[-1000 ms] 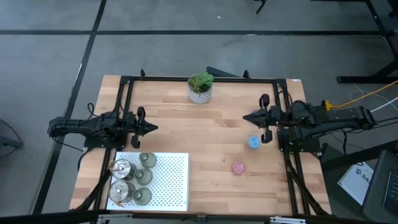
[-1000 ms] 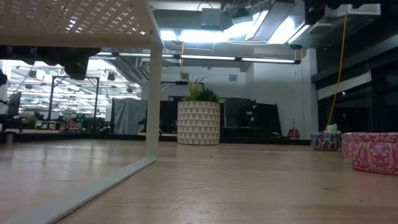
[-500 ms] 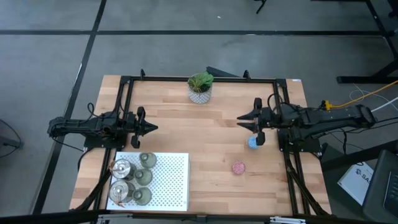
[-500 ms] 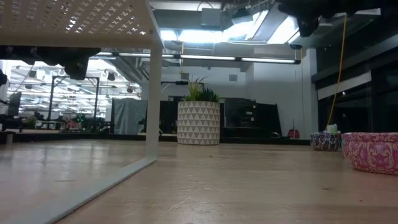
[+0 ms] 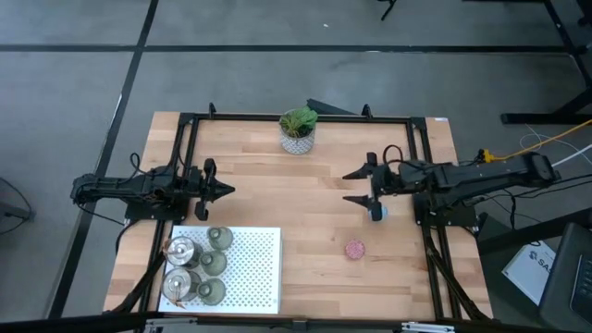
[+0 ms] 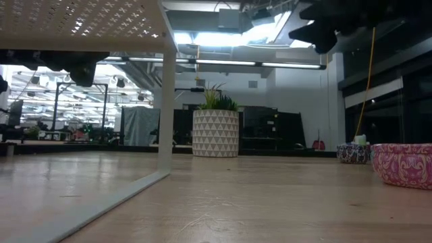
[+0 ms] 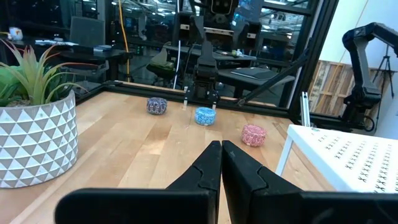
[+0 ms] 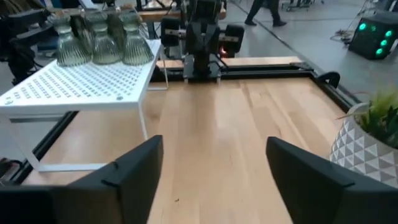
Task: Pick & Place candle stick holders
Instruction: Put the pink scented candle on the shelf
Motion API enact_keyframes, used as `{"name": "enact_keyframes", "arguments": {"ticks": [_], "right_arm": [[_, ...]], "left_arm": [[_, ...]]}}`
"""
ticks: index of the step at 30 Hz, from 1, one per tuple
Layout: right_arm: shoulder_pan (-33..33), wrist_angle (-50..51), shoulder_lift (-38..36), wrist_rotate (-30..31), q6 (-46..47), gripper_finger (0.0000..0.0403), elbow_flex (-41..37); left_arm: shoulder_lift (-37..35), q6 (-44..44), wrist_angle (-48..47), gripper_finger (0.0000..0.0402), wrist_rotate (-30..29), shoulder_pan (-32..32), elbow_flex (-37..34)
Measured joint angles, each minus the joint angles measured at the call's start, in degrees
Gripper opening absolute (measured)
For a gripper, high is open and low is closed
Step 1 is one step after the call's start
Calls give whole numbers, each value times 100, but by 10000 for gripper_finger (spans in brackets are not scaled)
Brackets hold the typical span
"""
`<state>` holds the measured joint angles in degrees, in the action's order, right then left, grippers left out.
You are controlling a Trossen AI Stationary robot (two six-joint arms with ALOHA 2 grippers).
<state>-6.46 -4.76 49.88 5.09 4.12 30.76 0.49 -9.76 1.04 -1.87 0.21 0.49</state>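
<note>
- Since a second ago the right gripper has reached farther in over the desk from its right edge and spread its fingers; it now hangs above the blue holder, which is partly hidden beneath it in the high view.
- The right gripper is wide open and holds nothing; in its own wrist view the two dark fingers stand far apart with bare desk between them.
- The left gripper waits over the left side of the desk, its fingers pressed together and empty, as the left wrist view shows.
- The pink holder sits alone on the desk, nearer the front edge than the blue one and apart from it.
- The speckled purple holder shows in the left wrist view, just beside the blue holder, on the desk near the right arm's base.
- Two shiny silver holders and three olive-grey holders stand clustered at the left end of the white perforated stand at the desk's front left.
- A green plant in a white patterned pot stands at the back of the desk, well apart from the holders.
- A white sheet off the desk's right shows dark lettering, too small and cut off to read.
</note>
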Motion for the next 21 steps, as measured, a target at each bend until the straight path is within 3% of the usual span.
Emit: {"name": "enact_keyframes", "arguments": {"ticks": [7, 11, 21], "right_arm": [[-16, -360, 363, -416, 73, 320, 0], [-195, 55, 383, -1255, 344, 321, 0], [-1311, 1110, 732, -709, 509, 321, 213]], "left_arm": [[0, -2, 0, 6, -2, 0, 0], [0, -1, -1, 6, 0, 0, 0], [0, 0, 2, 6, -2, 0, 0]]}}
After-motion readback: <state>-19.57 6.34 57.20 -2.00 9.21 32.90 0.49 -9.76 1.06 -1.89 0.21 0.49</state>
